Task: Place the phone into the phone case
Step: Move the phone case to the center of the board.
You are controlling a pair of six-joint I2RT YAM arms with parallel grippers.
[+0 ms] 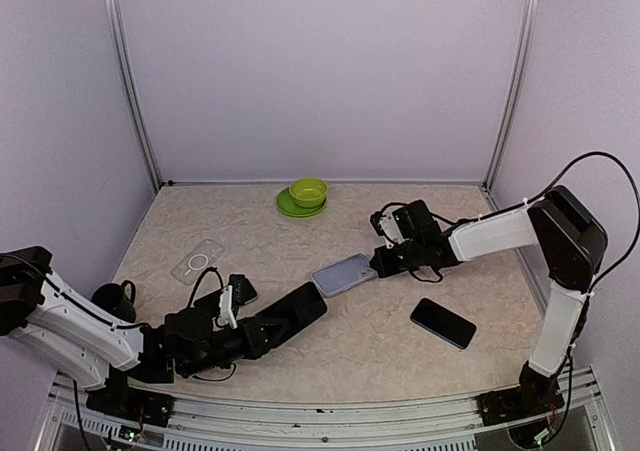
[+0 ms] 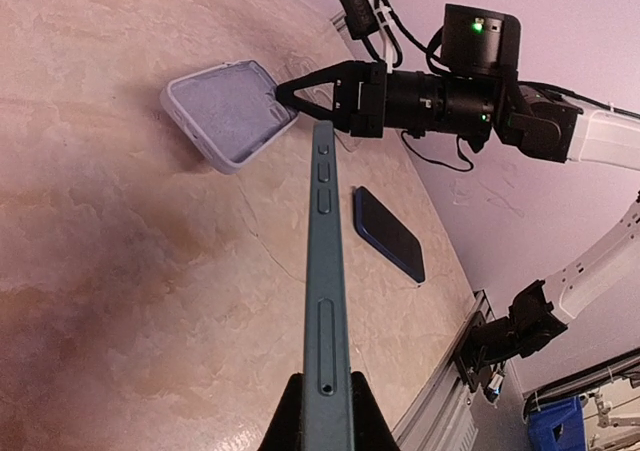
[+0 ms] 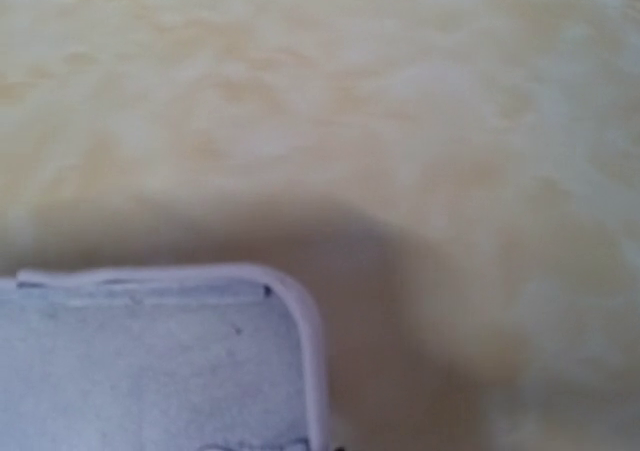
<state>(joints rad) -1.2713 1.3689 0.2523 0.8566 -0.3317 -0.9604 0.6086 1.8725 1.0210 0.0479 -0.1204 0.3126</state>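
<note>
We count two phones and two cases. Left gripper (image 2: 325, 396) clamps the teal phone (image 2: 325, 271) over the table's (image 1: 360, 363) middle; right gripper (image 2: 288, 97) pinches the lilac case (image 1: 343, 274) there. Dark phone (image 1: 442, 323) lies toward the right edge, clear case (image 1: 197, 261) by the left edge.

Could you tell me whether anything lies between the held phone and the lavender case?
Nothing visible does. The phone in the left gripper points at the lavender case across open tabletop; the right gripper pinches the case's far edge; a second phone lies aside.
</note>
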